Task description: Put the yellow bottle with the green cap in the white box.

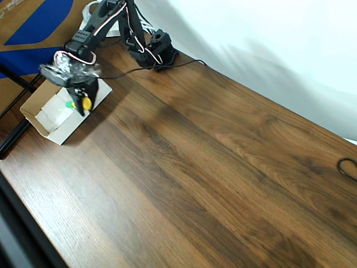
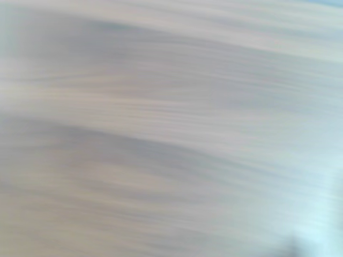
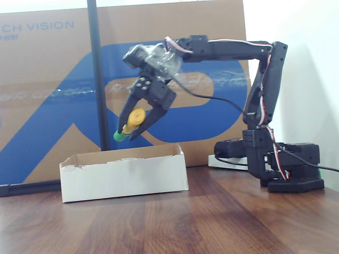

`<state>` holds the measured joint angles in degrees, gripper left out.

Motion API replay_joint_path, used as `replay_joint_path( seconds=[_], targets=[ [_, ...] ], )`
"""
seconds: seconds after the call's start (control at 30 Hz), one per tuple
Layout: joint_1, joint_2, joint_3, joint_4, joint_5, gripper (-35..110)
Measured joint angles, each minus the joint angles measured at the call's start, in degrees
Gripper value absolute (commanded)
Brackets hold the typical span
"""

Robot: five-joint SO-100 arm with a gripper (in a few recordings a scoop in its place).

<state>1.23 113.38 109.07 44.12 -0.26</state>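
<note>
— Fixed view first: what does the gripper (image 3: 139, 127) hold?
— Its jaws are clamped on the yellow bottle with the green cap (image 3: 130, 123), cap sticking out below the fingertips.
— And the white box (image 3: 123, 173)?
— Directly beneath the jaws, on the wooden table (image 3: 222, 222). Wrist view is pure blur.

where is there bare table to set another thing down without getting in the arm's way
The wooden table is bare across its middle and right in the overhead view, from the white box to the black cable loop at the right edge. It is crowded at top left: the hand holding the yellow bottle over the box, and the arm base.
</note>
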Motion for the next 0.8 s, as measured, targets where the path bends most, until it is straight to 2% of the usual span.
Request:
replay_joint_path(
  seconds=[0.23,0.4,0.5,0.63,0.8],
  targets=[
    [12.74,0.53,-0.09,-0.97,0.35,0],
    [21.62,0.79,2.99,-5.10,-1.23,0],
    [25.84,1.32,6.42,-8.70,-3.87,5],
    [28.48,1.67,7.03,-9.40,-4.39,13],
    [25.84,3.43,7.03,-8.09,-3.96,25]
  ],
)
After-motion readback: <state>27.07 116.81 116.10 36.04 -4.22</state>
